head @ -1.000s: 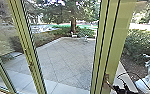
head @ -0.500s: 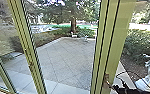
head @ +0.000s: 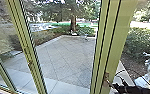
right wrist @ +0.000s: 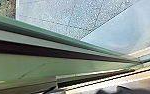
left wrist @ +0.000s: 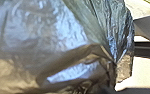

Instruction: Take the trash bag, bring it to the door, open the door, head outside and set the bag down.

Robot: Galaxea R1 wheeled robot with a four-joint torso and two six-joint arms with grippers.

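Slightly higher at the lower right of the head frame than a second ago, the dark right gripper [head: 113,86] has edged up against the door handle [head: 106,82]; the broad green upright [head: 119,42] that carries the handle holds its place; the relation that matters, as I judge it, is between these two: the handle lies just to the upper left of the gripper in the head frame, its lever slanting down toward the lower right, so that lever and gripper meet nearly end to end; whether they touch or leave a sliver between them, I cannot tell; the right arm is plainly the nearer one, and a turn or a push on the door would seem to fall to it; whether the right gripper is spread or pressed together on the lever, I cannot tell either; the left wrist view adds the trash bag [left wrist: 36,32], large and close to that wrist, its shiny plastic drawn into folds toward a gathered part; it probably hangs from the left gripper, though the grip itself I cannot make out, so pinched or loose stays unsettled; the right wrist view gives green framing [right wrist: 28,67] at close range, with a dark strip along it and the speckled paving [right wrist: 58,15] beyond; the latch's state is unclear, and a slip off the short lever looks the likeliest trouble
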